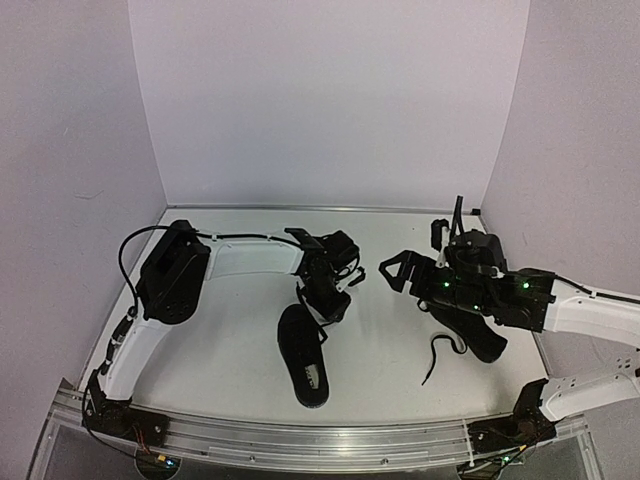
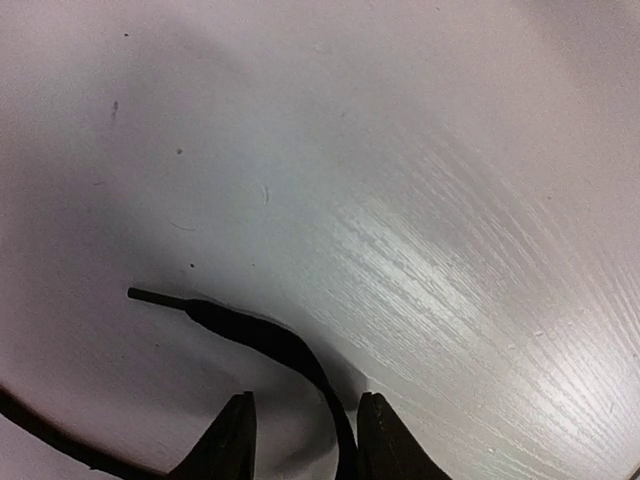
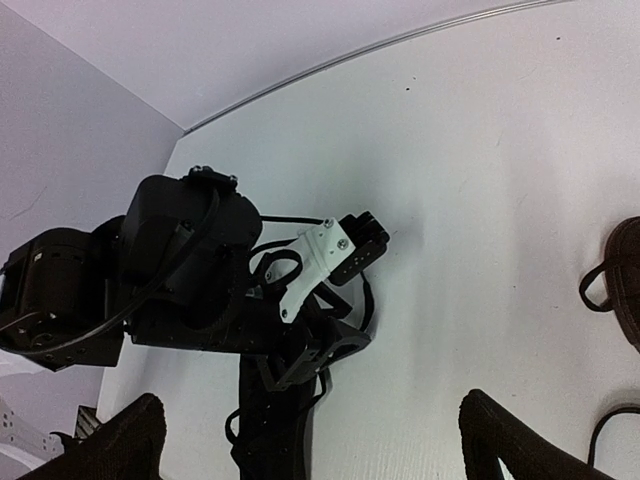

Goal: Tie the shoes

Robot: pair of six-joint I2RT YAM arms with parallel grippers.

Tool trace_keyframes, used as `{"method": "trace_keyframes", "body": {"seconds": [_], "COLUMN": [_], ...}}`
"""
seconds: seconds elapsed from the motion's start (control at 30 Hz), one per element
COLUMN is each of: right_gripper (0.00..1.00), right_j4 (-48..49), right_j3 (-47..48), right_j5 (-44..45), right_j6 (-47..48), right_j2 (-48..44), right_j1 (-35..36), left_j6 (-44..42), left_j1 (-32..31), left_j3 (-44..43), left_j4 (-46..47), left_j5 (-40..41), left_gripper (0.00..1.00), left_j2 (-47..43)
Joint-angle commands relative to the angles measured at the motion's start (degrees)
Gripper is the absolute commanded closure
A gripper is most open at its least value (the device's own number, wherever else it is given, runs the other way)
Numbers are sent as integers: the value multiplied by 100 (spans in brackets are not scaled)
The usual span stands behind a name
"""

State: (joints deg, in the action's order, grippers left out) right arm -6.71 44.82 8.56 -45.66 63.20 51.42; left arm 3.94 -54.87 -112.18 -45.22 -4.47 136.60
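Lace (image 2: 262, 336) is passing between the two fingers (image 2: 232, 442) of our left hand (image 2: 305, 445), which we are holding low over the white tabletop (image 2: 420, 200). In the left wrist view the fingers are standing apart, with a gap wider than the lace. The lace is running close beside the right-side finger, and we cannot tell whether it is touching it. The hand is not clamping anything. The lace's stiff tip (image 2: 140, 294) is lying on the tabletop, pointing toward the left of that view.

From above, we are seeing this hand hanging at the far end of the left shoe (image 1: 304, 365). That shoe is lying near the middle of the tabletop, with its pale insole label showing toward its near end. The right shoe (image 1: 487, 342) is sitting well apart to the right, partly hidden beneath our right arm. A loose lace (image 1: 440, 356) is curling out from it onto the tabletop on its left side.

We are holding our right hand (image 1: 393, 272) in the air between the two shoes, pointing toward the left arm, its fingers spread wide and gripping nothing. At the right edge of the right wrist view a dark shape with a looped lace is showing, too cropped for us to name.
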Motion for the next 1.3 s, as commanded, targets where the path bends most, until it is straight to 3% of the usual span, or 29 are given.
{"method": "trace_keyframes", "body": {"seconds": [0.0,0.03,0.1,0.23,0.4,0.57,0.7,0.8,1.07,1.27], "right_gripper": [2,2,2,2,2,13,30,37,40,42], "right_j4": [-32,-37,-41,-41,-41,-42,-153,-388,-953,-1223], "right_j3": [135,158,207,418,888,1635,2596,3559,5346,5977], "right_j5": [347,371,408,264,-76,-313,-467,-615,-994,-1123], "right_j6": [121,154,217,443,926,1601,2232,2550,2691,2679], "right_j2": [103,151,259,651,1571,2686,3758,4659,6304,6943], "right_j1": [-11,-12,-20,-55,-70,-109,-116,-115,-109,-40], "left_j6": [-113,-103,-55,182,1009,1561,2003,2243,2597,2857], "left_j1": [-102,-103,-101,-28,551,916,943,954,960,961], "left_j3": [-242,-168,39,652,2239,3814,4723,5208,5687,5878], "left_j4": [-323,-292,-160,224,1139,1595,1802,1997,2163,2213], "left_j5": [663,765,907,1190,1022,1095,1155,1100,1336,1520], "left_gripper": [85,94,100,100,100,100,100,100,100,100], "left_j2": [95,23,-280,-1343,-3191,-4440,-4841,-5052,-5339,-5431]}}
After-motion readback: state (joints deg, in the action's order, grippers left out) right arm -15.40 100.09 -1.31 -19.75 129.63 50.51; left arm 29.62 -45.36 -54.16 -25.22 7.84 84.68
